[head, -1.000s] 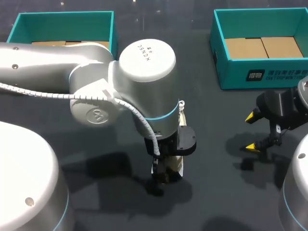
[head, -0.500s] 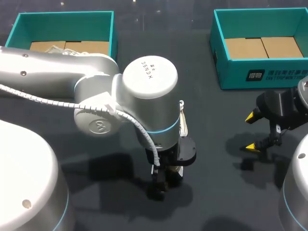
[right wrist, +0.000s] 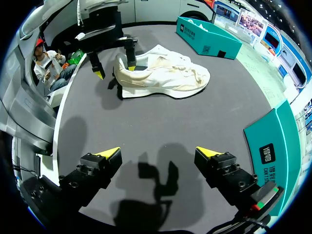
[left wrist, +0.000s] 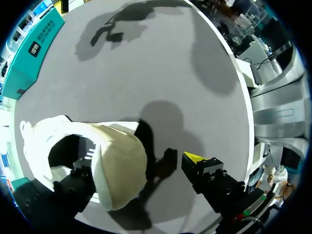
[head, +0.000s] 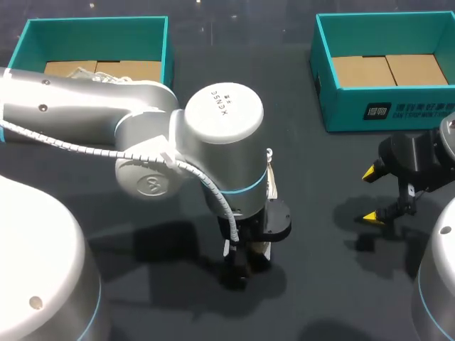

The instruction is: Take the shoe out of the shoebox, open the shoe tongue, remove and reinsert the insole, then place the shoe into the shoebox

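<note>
A white and beige shoe [right wrist: 161, 73] lies on its sole on the dark table, outside both boxes. In the head view my left arm hides nearly all of it; only a pale sliver of the shoe [head: 263, 249] shows. My left gripper [left wrist: 139, 163] stands open astride the beige heel [left wrist: 119, 170], one finger down in the shoe's opening and the yellow-tipped finger [left wrist: 195, 159] outside, with a gap to the heel. The same gripper [right wrist: 114, 63] shows at the heel in the right wrist view. My right gripper [head: 371, 195] hangs open and empty over bare table, well to the shoe's right.
A teal shoebox [head: 165, 50] with a cardboard floor stands at the back left. A second teal shoebox [head: 341, 106] stands at the back right, just behind my right gripper [right wrist: 157, 153]. My left arm's elbow [head: 220, 135] looms over the table's middle.
My left arm has shifted slightly right and sunk lower over the shoe's heel, hiding more of the shoe. My right arm has stayed still.
</note>
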`<state>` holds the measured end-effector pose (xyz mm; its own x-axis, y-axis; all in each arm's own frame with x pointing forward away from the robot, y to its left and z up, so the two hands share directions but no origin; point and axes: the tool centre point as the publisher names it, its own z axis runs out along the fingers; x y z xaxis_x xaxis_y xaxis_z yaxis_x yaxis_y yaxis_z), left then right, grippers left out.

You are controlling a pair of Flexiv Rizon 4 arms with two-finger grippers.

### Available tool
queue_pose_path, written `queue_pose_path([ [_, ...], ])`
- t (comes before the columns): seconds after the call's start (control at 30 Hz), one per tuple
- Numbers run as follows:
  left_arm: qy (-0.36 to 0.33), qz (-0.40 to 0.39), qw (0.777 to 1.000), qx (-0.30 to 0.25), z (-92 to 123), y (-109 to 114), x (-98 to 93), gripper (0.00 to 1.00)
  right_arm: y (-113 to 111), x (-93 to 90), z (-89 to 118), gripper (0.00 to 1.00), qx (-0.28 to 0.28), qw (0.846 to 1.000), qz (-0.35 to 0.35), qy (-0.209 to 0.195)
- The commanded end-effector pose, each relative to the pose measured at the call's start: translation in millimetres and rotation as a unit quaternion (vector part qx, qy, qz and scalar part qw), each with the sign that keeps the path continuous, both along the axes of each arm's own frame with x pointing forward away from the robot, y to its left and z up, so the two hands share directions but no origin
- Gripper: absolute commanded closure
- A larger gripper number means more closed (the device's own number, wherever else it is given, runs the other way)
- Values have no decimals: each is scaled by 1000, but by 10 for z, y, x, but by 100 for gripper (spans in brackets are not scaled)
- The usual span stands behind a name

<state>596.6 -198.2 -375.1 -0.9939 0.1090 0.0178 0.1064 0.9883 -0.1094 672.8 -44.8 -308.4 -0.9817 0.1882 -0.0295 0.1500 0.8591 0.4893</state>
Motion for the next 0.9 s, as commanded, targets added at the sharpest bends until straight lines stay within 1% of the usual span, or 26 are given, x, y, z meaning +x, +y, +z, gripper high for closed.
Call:
queue_pose_path([
  [0.03,0,-3,1000,2,-53,-28,-19,52,-1,-14,-1,0,-1,1000,0,-1],
  [0.1,1,-4,1000,3,-61,-21,-27,60,-1,-14,-1,0,-1,1000,0,-1],
  [0.2,4,-7,1000,8,-67,0,-40,68,-1,-14,-1,0,-1,1000,0,-1],
  [0.27,6,-15,1000,17,-79,14,-54,76,-1,-14,-1,0,-1,1000,0,-1],
  [0.3,6,-15,1000,20,-88,19,-57,82,-1,-14,-1,0,-1,1000,0,-1],
  [0.33,8,-17,1000,23,-96,24,-58,100,-1,-14,-1,0,-1,1000,0,-1],
  [0.5,13,-17,999,31,-81,58,-46,100,-1,-14,-1,0,-1,1000,0,-1],
  [0.63,19,-14,999,33,4,80,-16,100,-1,-14,-1,0,-1,1000,0,-1],
  [0.73,20,-9,999,31,114,114,21,100,-1,-14,-1,0,-1,1000,0,-1],
  [0.9,23,0,999,28,405,212,145,100,-1,-14,-1,0,-1,1000,0,-1],
])
